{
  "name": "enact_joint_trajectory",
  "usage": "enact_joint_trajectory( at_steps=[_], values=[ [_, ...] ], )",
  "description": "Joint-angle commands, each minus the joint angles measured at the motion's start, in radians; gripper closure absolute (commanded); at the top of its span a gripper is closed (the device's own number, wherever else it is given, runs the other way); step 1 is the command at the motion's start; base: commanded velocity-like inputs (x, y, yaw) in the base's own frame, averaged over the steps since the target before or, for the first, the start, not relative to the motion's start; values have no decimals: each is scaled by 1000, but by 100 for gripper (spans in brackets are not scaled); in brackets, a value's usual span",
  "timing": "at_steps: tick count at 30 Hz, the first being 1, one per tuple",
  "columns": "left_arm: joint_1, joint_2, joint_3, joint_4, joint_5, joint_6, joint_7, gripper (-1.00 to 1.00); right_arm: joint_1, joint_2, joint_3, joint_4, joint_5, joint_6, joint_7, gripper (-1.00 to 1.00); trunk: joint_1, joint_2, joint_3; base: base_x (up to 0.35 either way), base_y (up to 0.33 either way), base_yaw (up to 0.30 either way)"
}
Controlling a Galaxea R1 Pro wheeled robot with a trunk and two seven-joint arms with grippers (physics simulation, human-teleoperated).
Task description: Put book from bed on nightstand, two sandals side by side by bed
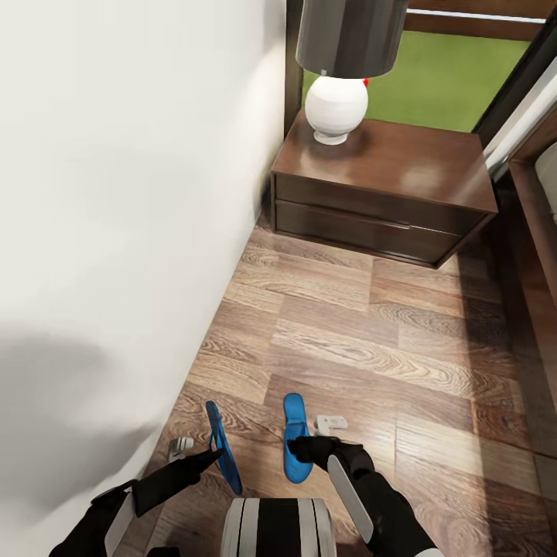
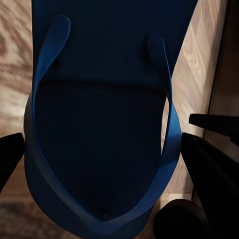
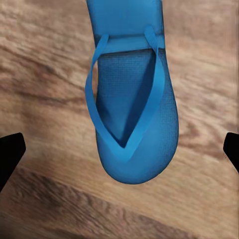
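Blue flat-soled sandals (image 1: pixel 295 441) on wood-plank floor (image 1: pixel 402 348).

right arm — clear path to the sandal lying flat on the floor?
Probably yes. The right tool hovers right over that sandal; in the right wrist view its fingertips stand wide on either side of it, nothing between, bare floor around.

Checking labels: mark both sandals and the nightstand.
left sandal (image 1: pixel 224 456), head view, its tilted sole.
right sandal (image 1: pixel 293 445), head view, middle of its flat sole.
nightstand (image 1: pixel 387 166), head view, bare top surface.
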Motion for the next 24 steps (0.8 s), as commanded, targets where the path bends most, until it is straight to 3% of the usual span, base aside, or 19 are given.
enact_joint_trajectory(
  at_steps=[1,16,24],
  values=[
    [0,0,1,0,5,10,-4,100,0,0,2,-2,-11,3,-9,-100,0,0,-1,0,0,0],
    [0,0,1,0,4,10,-3,100,0,0,2,-3,-11,3,-9,-100,0,0,-1,1,0,0],
    [0,0,1,0,4,10,-3,100,0,0,2,-3,-11,4,-10,-100,0,0,-1,189,0,0]
  ],
)
